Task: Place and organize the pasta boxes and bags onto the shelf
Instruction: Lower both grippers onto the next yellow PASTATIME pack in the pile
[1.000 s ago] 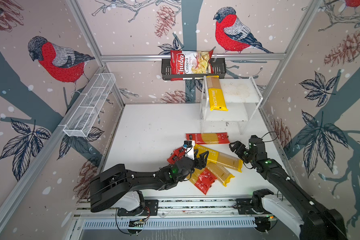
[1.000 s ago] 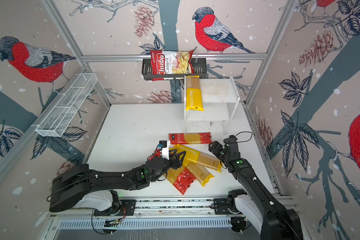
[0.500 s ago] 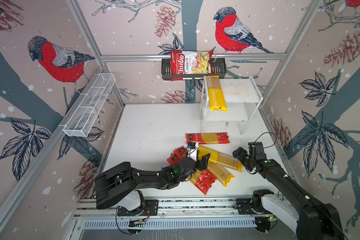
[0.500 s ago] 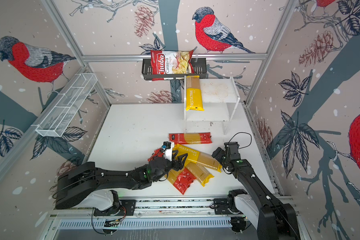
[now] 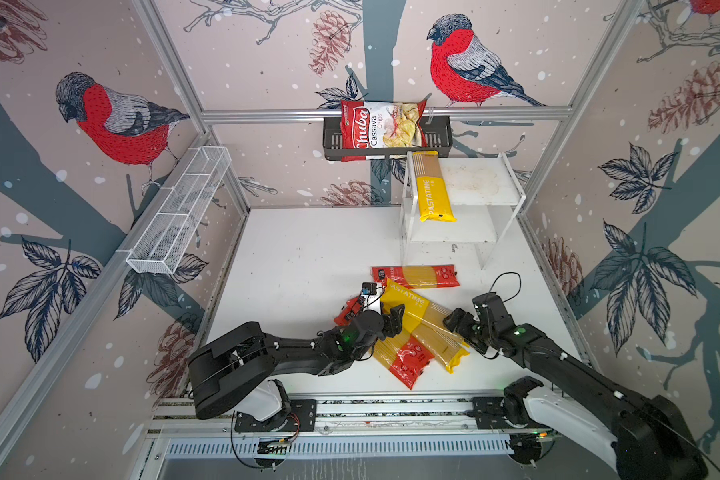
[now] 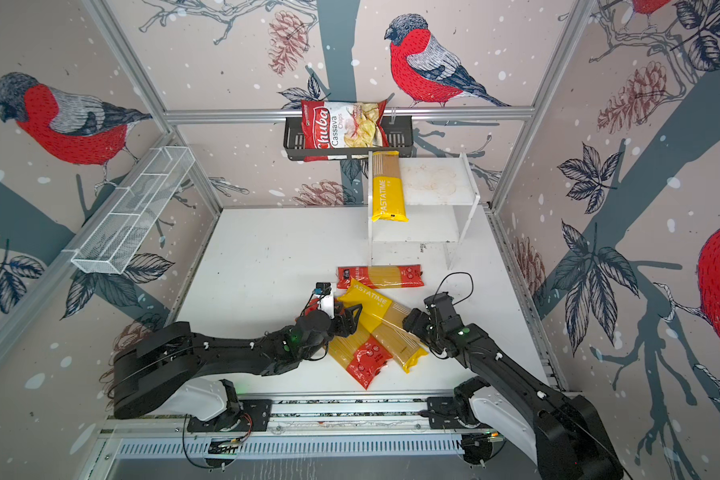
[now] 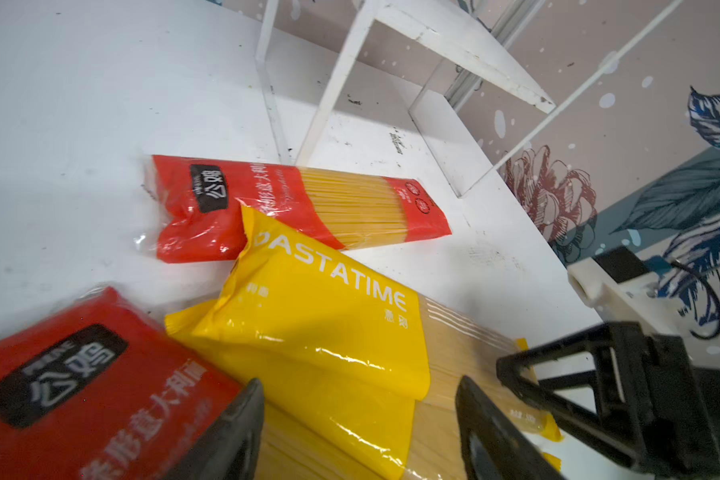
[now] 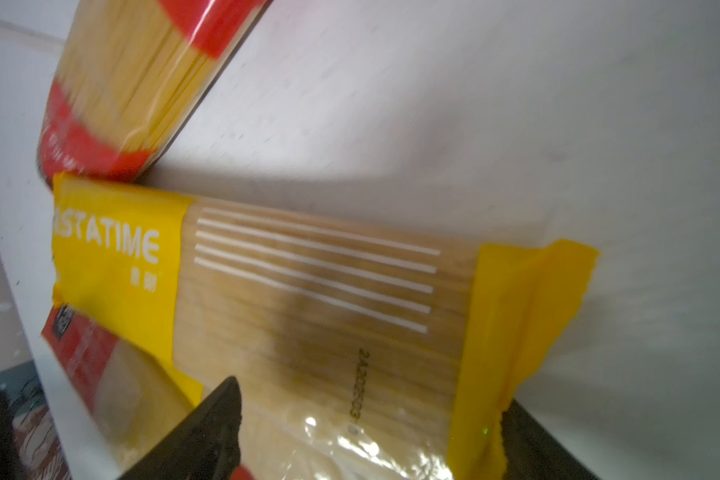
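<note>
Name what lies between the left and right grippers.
The topmost yellow PASTATIME pack lies between the left gripper and the right gripper; both top views show it.

Pale wallpaper (image 5: pixel 267 50) printed with red bullfinches, pinecones and dark leaves is covering 3 walls; aluminium rails (image 5: pixel 262 116) are framing them; a scuffed white bench (image 5: pixel 300 249) is lying below; a white wire-mesh basket (image 5: pixel 179 212) and a black basket (image 5: pixel 437 135) are hanging on the walls.
</note>
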Robot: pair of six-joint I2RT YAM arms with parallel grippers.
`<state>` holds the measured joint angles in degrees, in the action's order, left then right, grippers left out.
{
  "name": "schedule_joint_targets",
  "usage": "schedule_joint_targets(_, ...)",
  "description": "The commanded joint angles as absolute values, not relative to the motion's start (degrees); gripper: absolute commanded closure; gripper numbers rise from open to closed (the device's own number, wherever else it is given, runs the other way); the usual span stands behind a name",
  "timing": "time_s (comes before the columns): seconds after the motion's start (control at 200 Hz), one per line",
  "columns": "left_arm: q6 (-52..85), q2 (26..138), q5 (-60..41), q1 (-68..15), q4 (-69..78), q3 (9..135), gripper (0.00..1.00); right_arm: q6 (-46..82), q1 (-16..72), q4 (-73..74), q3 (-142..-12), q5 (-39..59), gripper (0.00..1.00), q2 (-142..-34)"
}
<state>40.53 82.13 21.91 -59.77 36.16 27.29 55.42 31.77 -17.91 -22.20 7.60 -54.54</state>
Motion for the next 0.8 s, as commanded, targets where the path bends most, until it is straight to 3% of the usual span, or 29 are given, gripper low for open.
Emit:
schedule_joint_targets(0.0,42.16,79.44,23.75,-58.14,32.18,26.21,0.29,59.88,38.32,-12.40,-24.81,9.83,0.13,-55.64)
schedule_joint_targets(0.12,42.19,76.01,25.52,-56.79,30.64,25.49,0.29,58.80,44.47,-10.47,-27.70,11.77,0.13,-56.48)
schedule_joint_targets(0.22,43.43,73.58,25.88,-56.47,27.81,25.86,0.29,54.91,44.53,-16.36,-30.84,11.82,0.13,-55.66)
schedule_joint_targets(0.365,43.81,71.48,22.56,-56.42,20.00,28.87,0.29,47.53,38.06,-24.25,-32.69,7.91,0.14,-52.58)
schedule_joint_targets(0.505,45.60,69.78,18.99,-56.39,14.27,29.41,0.29,42.51,27.37,-21.15,-31.86,12.20,0.15,-55.72)
schedule_joint_targets(0.795,46.22,65.73,17.11,-56.38,24.50,23.66,0.30,38.11,26.84,-13.04,-33.21,16.34,0.20,-70.00)
